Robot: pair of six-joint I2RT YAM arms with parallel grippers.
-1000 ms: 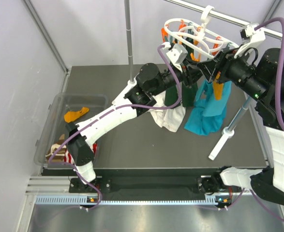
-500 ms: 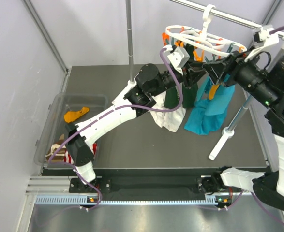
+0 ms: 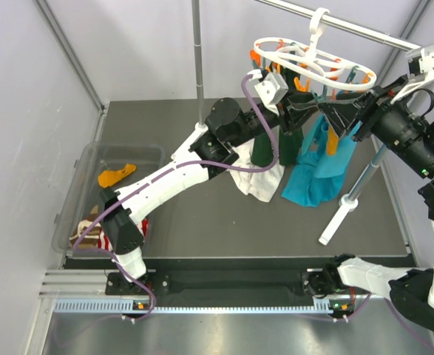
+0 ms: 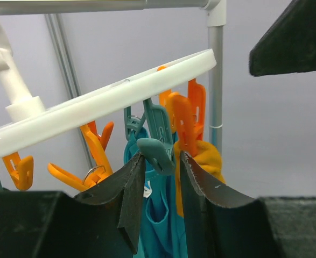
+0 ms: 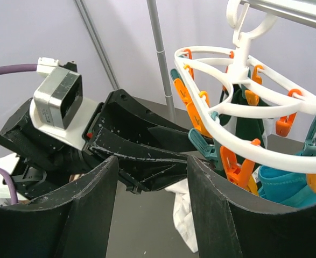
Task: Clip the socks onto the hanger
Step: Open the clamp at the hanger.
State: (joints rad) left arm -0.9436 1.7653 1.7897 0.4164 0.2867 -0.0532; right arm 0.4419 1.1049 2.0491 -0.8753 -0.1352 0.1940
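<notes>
The white oval hanger hangs by its hook from the grey rail, with orange and teal clips under its ring. My left gripper reaches up under it. In the left wrist view its fingertips are either side of a teal clip. A mustard sock hangs from an orange clip just behind, and teal fabric hangs below. My right gripper is open and empty to the right of the hanger, and its fingers face the left gripper. More socks, mustard and striped, lie in the clear bin.
Dark green, teal and white garments hang from the hanger over the table. The clear bin sits at the left edge. Grey poles stand behind and at the right. The rail runs overhead.
My right gripper has drawn back to the right and up, away from the clips. The hanger has swung right and sits more level. My left gripper has stayed at the clips.
</notes>
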